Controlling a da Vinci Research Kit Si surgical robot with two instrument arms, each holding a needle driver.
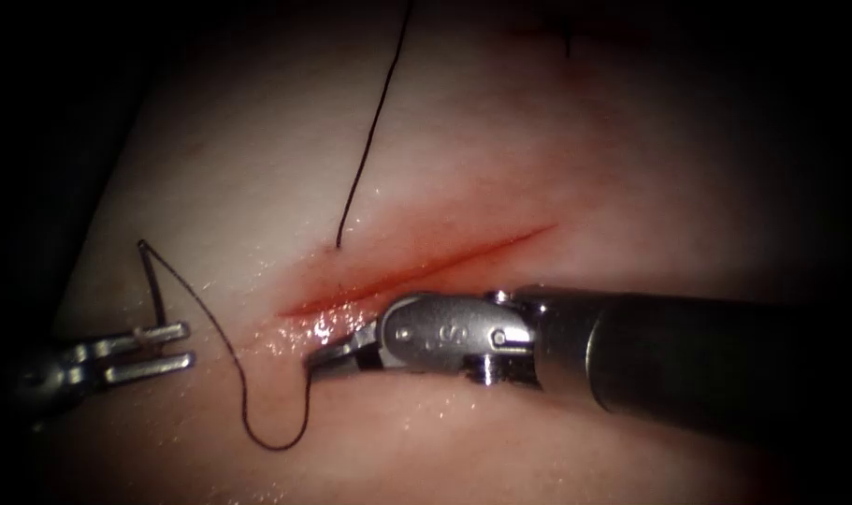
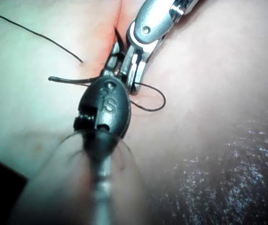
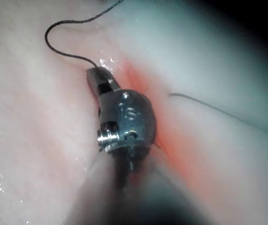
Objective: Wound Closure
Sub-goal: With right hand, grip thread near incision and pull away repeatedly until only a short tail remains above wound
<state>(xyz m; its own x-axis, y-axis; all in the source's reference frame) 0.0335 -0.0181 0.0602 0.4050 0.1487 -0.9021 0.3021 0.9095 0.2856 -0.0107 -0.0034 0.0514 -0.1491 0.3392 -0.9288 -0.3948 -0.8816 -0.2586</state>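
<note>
Two tools are seen on the tissue. Nearest, a slack loop of thread lies on the surface. One end runs up into the right tool, whose jaws are pinched closed on it just beside the left end of the cut. The other end of the loop runs to the needle, which is out of the tissue, well left of the cut. The needle is propped against the upper jaw of the left tool, jaws seen apart, so no firm grip can be made out tbh. Red fluid is smeared along the cut. Farther back, a second strand is seen entering the tissue just beyond the left part of the cut.
</note>
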